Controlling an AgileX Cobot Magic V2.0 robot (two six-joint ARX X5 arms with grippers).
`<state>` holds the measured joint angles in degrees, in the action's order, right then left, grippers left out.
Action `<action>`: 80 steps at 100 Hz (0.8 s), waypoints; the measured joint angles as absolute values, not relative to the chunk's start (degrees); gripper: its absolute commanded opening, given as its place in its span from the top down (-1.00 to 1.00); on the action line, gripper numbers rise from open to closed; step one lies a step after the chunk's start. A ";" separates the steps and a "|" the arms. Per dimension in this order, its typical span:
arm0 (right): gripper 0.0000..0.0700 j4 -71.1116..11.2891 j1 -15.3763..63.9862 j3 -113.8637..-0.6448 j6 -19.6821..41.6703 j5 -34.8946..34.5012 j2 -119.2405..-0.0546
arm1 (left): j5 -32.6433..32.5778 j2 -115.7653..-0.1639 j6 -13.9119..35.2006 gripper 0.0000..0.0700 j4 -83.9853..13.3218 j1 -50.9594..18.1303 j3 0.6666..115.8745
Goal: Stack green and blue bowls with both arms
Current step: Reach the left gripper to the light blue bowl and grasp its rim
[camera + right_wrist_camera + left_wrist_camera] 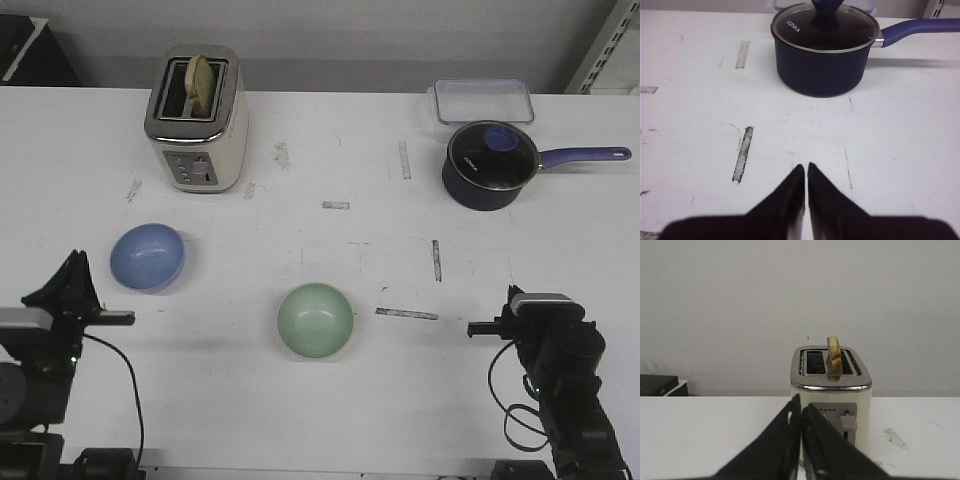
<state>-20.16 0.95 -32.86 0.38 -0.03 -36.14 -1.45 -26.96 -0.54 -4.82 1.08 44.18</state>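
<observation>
The pale green bowl sits upright on the white table at front centre. The light blue bowl sits upright to its left, apart from it. My left gripper is shut and empty at the front left, to the left of the blue bowl; in the left wrist view its jaws are closed before the toaster. My right gripper is shut and empty at the front right, well right of the green bowl; it also shows in the right wrist view. Neither wrist view shows a bowl.
A cream and chrome toaster with a slice in it stands at the back left. A dark blue lidded saucepan with its handle pointing right stands at the back right, and a clear plastic box lies behind it. Tape marks dot the table.
</observation>
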 measured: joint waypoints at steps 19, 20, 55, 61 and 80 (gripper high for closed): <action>1.00 -20.08 0.95 -32.86 0.38 -0.01 -36.14 | -1.48 -43.88 -0.60 0.34 -16.49 1.08 64.64; 1.00 -20.05 0.95 -32.86 0.38 -0.01 -36.14 | -1.50 -44.69 -0.60 0.32 -17.19 1.08 65.52; 1.00 -20.03 0.95 -32.86 -0.14 -0.01 -36.14 | -1.54 -64.05 4.67 -0.41 -31.90 5.04 74.02; 1.00 -20.03 0.95 -32.86 -0.56 -0.03 -36.14 | -1.54 -66.48 5.58 -0.40 -35.33 6.50 74.02; 1.00 -20.01 0.95 -32.86 -1.30 -0.01 -36.14 | 0.47 -77.45 6.79 -0.40 -44.40 10.96 74.02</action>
